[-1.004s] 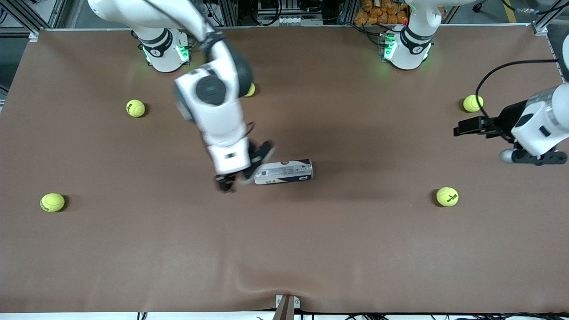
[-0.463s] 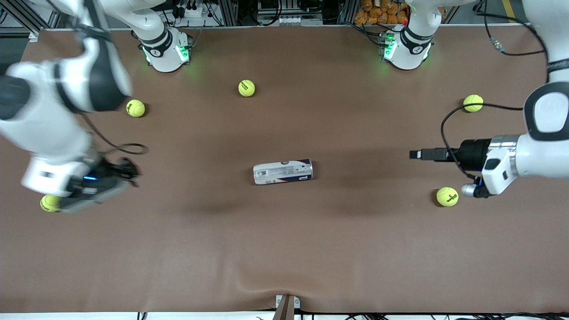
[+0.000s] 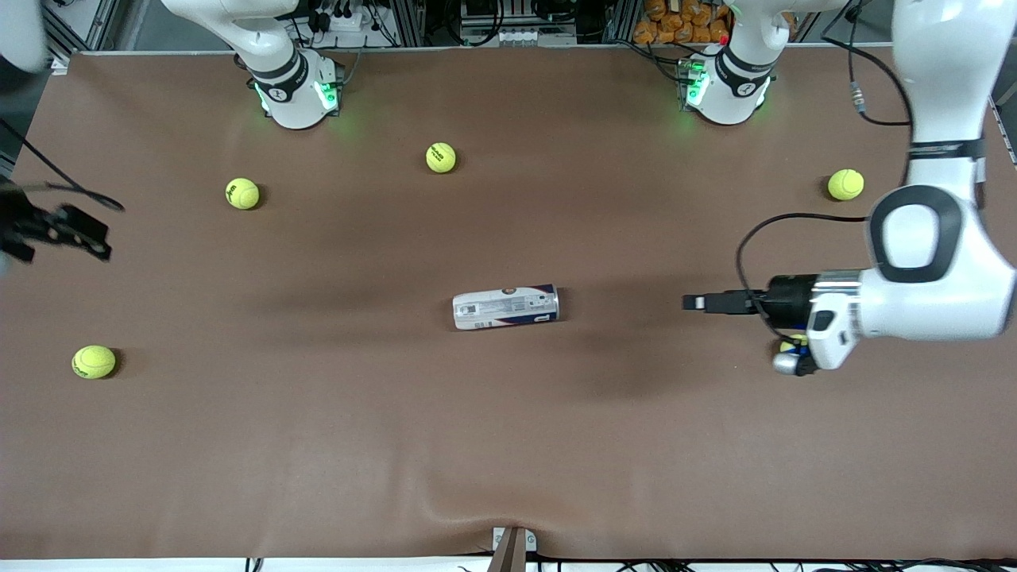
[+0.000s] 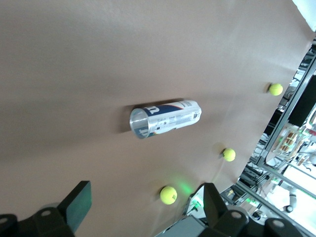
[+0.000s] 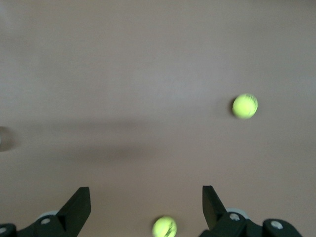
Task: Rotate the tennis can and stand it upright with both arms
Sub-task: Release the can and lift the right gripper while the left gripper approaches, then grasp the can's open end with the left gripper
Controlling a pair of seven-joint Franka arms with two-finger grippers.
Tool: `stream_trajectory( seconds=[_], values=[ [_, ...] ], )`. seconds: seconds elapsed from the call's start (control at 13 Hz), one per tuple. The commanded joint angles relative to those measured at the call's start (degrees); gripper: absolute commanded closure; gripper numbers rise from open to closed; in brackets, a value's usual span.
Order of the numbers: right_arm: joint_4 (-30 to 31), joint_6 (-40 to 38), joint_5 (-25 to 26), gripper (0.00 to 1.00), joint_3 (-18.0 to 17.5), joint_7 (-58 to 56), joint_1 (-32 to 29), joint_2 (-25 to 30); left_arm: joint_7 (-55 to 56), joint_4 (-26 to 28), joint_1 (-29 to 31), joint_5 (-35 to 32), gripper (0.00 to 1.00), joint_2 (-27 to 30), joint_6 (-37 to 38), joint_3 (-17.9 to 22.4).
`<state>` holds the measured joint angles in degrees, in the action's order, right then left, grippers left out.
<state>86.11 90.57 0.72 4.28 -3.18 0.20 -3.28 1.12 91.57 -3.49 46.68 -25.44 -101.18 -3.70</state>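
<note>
The tennis can lies on its side in the middle of the brown table, with its white, navy and red label showing. It also shows in the left wrist view, its silver-rimmed end turned toward that camera. My left gripper is open and empty, well above the table, apart from the can toward the left arm's end, and points at it. Its fingers stand wide apart. My right gripper is open and empty at the right arm's end of the table, with its fingers spread.
Several yellow-green tennis balls lie about: one and one near the right arm's base, one toward the right arm's end, one toward the left arm's end, and one half hidden under the left wrist.
The right arm has swung away from the can to its own end of the table. The left gripper has moved toward the can. The can has not moved.
</note>
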Motion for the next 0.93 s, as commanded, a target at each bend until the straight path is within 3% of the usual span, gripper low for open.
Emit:
stream_trajectory(
  seconds=[0.0,0.31,0.54,0.85],
  values=[
    [0.7,-3.3,-2.6,0.00,-1.4,2.2,-2.7,2.8,-3.3,6.4,-1.4,4.7,0.00,1.4,-6.3,0.0],
    [0.5,-5.6,-2.1,0.00,-1.1,1.8,-2.6,4.1,-13.2,14.2,-2.9,15.7,0.00,1.3,-14.0,-1.8],
    [0.5,-5.3,-1.7,0.00,-1.3,1.2,-2.6,3.8,-21.2,18.5,-6.5,18.2,0.00,0.7,-21.1,-3.5],
    [0.6,-8.8,-2.5,0.00,-1.5,1.8,-2.4,3.4,-39.3,19.2,-7.7,32.4,0.00,-6.6,-22.4,-3.8]
  ],
)
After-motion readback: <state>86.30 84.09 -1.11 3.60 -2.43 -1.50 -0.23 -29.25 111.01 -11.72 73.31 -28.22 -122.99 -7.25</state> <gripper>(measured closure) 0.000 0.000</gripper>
